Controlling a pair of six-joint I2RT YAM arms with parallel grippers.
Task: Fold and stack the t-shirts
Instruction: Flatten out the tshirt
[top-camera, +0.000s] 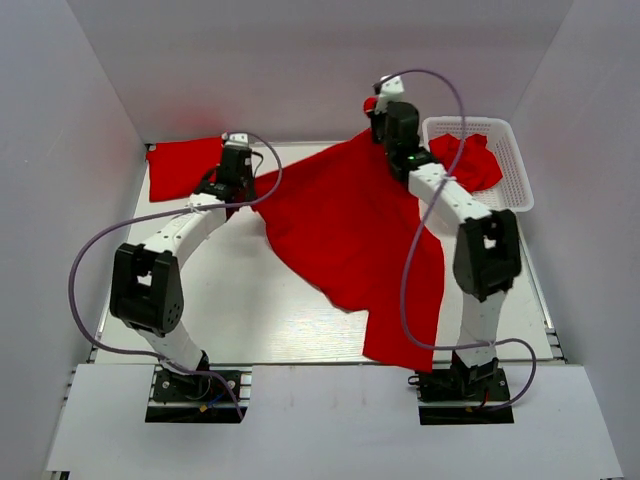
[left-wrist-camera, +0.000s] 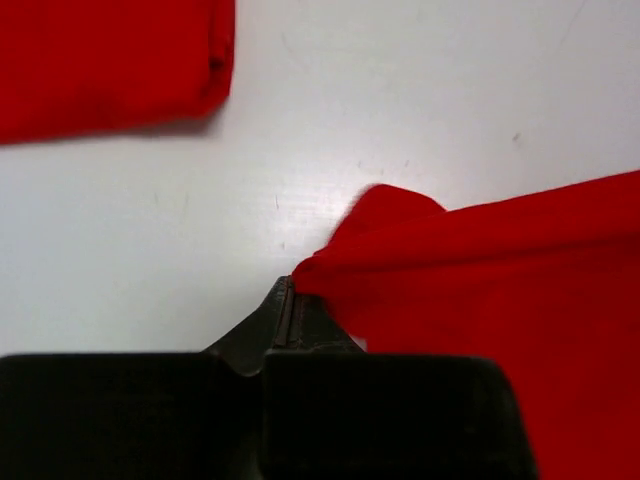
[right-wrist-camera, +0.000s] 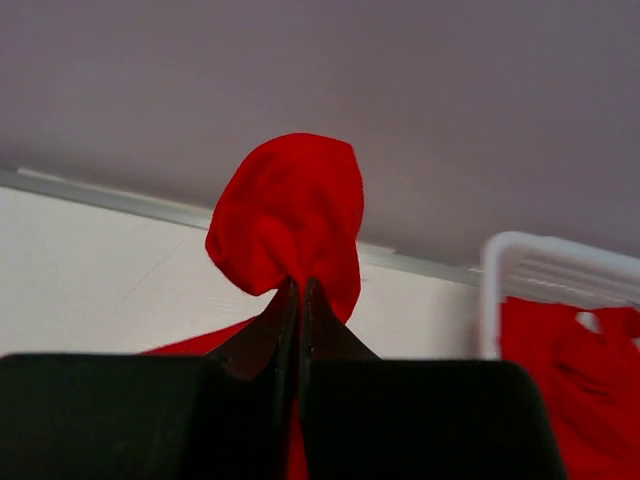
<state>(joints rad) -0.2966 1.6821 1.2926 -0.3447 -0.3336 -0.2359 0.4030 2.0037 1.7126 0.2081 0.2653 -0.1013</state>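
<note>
Three red t-shirts on a white worktop (top-camera: 250, 310). The largest, the spread t-shirt (top-camera: 350, 230), lies across the middle, running from the far edge to the near edge right of centre, just beside the right arm's base. The left gripper (left-wrist-camera: 290, 298) is clenched on one bunched corner of this shirt, well above the surface towards the far left. The right gripper (right-wrist-camera: 300, 288) is clamped on another bunch, lifted clear of the worktop at the far edge, so the cloth slopes down from it. The folded t-shirt (top-camera: 185, 165) lies flat in the far left corner, apart from the held shirt. The crumpled t-shirt (top-camera: 470, 160) sits inside the white lattice basket (top-camera: 515, 170) at the far right corner
</note>
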